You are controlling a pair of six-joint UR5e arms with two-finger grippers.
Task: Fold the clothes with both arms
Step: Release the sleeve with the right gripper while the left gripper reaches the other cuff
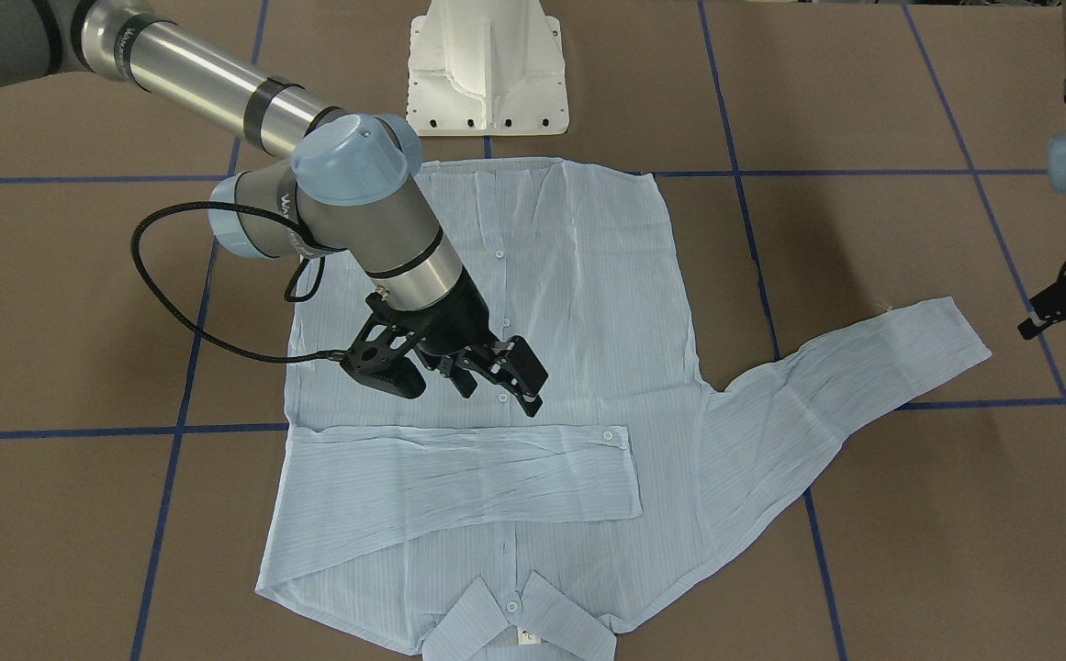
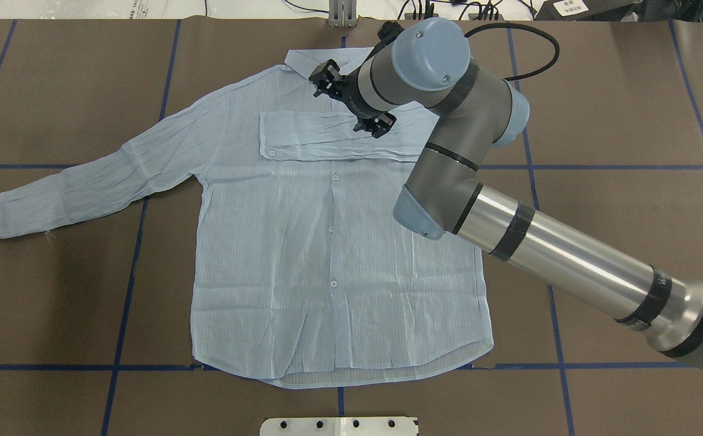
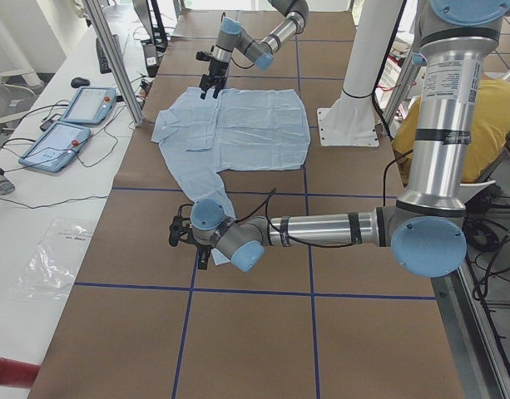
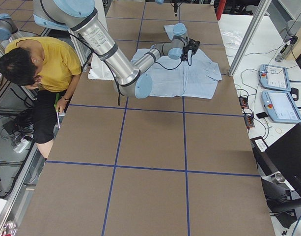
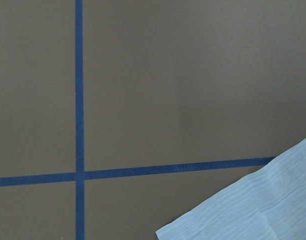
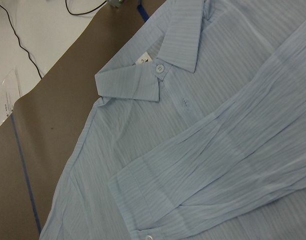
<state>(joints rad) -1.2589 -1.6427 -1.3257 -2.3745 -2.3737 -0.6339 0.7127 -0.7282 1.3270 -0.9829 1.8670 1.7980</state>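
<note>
The right gripper [image 1: 455,372] hung wide open and empty over the shirt [image 1: 578,275], so a bump could undo the folded sleeve [image 1: 459,477].

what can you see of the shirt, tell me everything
The shirt is pale blue, thin, finely striped and crinkled, with a collar, small pale buttons and a white neck label. It lies flat, buttoned and front up, on the brown table, collar away from the robot. One sleeve is folded across the chest; the other sleeve stretches out to the robot's left. The right hand hangs open over the folded one; it is not touching it.
</note>
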